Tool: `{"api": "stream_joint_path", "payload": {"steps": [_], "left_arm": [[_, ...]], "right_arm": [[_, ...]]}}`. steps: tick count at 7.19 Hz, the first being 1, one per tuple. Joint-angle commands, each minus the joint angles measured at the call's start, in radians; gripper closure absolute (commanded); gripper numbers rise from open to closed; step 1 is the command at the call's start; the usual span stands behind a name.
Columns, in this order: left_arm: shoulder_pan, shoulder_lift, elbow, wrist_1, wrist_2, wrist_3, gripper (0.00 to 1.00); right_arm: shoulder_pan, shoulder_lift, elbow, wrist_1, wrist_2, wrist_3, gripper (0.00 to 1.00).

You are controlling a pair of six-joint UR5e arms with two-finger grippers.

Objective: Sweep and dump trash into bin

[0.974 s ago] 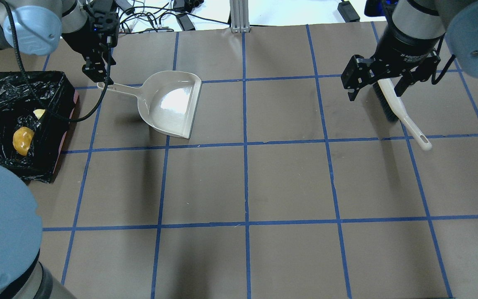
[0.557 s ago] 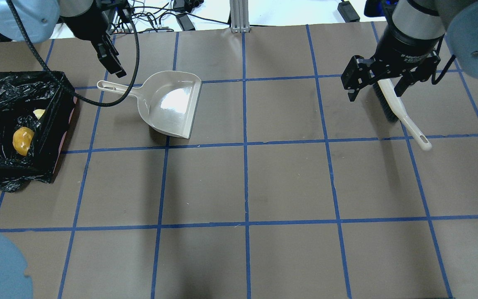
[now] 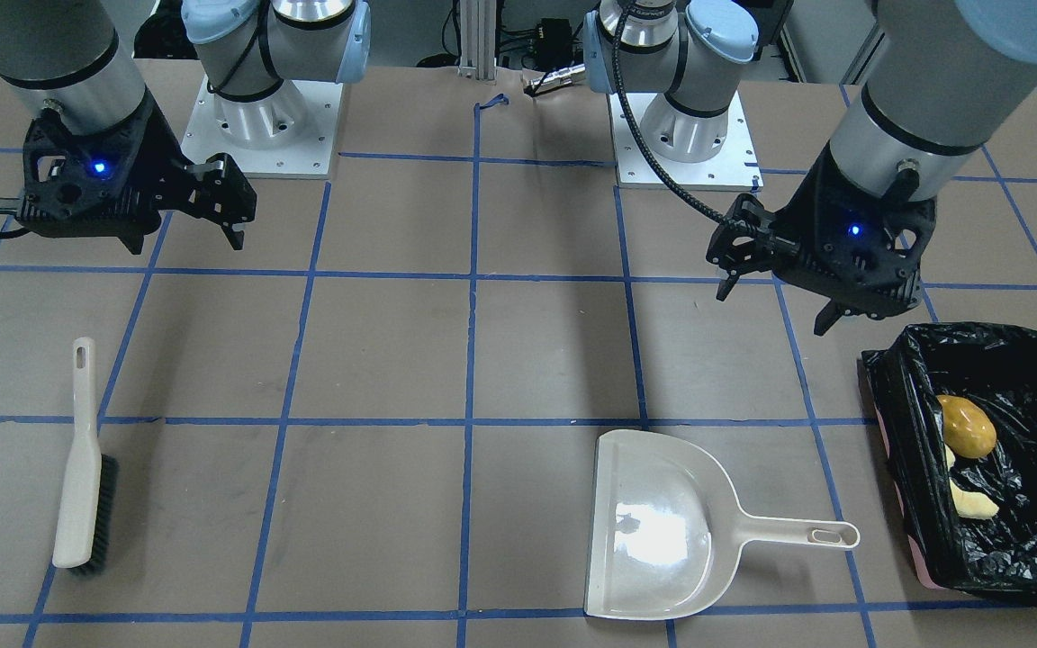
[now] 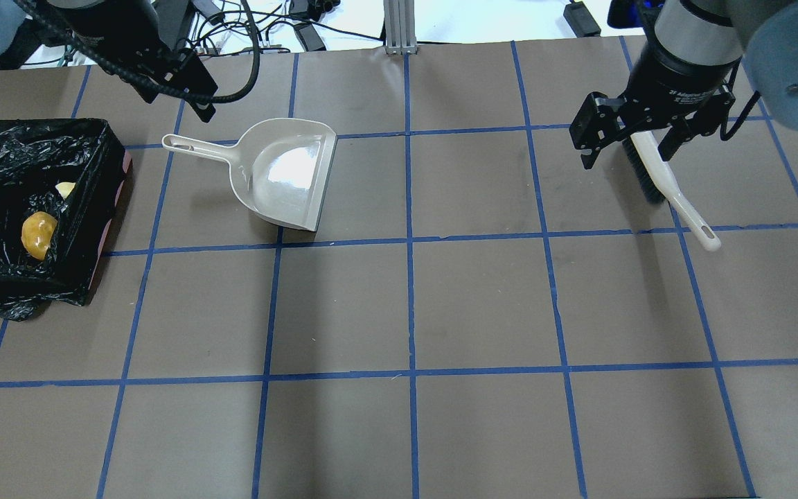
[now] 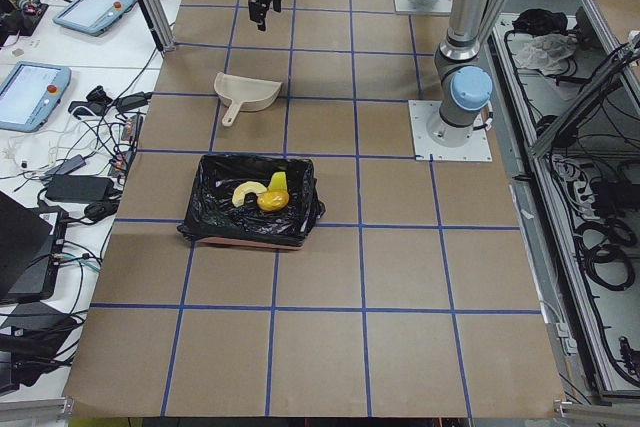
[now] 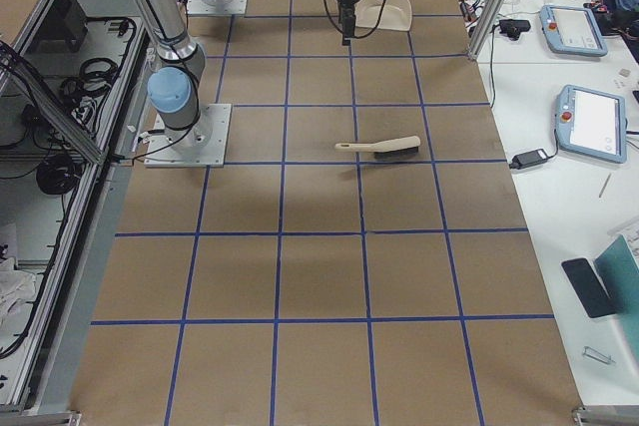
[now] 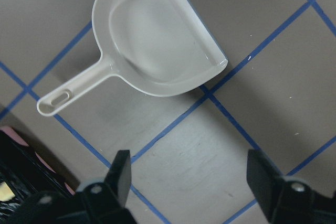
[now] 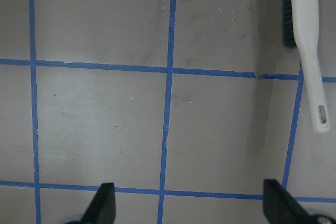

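The bin (image 4: 104,149), lined with a black bag, stands at the table's left end and also shows in the front view (image 3: 897,450). In it lie the yellow-orange lump (image 4: 37,234) (image 3: 967,425) and the cream croissant shape (image 3: 973,502). A yellow-green wedge, the sponge (image 5: 277,183), shows beside them in the left exterior view. My left gripper (image 4: 184,90) (image 3: 770,310) (image 7: 191,182) is open and empty, raised behind the dustpan. My right gripper (image 4: 624,156) (image 3: 185,243) (image 8: 191,208) is open and empty above the brush.
The cream dustpan (image 4: 288,173) (image 3: 662,531) (image 7: 157,40) lies flat and empty right of the bin, its handle toward the bin. The white brush (image 4: 662,180) (image 3: 82,468) (image 8: 307,35) lies on the table at the right. Cables lie beyond the far edge.
My left gripper has risen and drawn back toward the table's far left edge. The dustpan has not moved. The right arm has not moved.
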Motion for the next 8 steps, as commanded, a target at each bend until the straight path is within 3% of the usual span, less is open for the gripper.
{"api": "stream_joint_path", "payload": {"steps": [1,3,8], "left_arm": [[-0.032,0.063,-0.053,-0.008,0.010,-0.236,0.00],[-0.032,0.122,-0.100,-0.011,0.013,-0.382,0.00],[-0.031,0.156,-0.149,0.001,0.010,-0.377,0.00]], "right_arm": [[0.000,0.000,-0.001,0.001,0.000,0.010,0.00],[0.000,0.000,0.001,0.001,-0.001,0.012,0.00],[0.000,0.000,0.001,0.000,-0.001,0.012,0.00]]}}
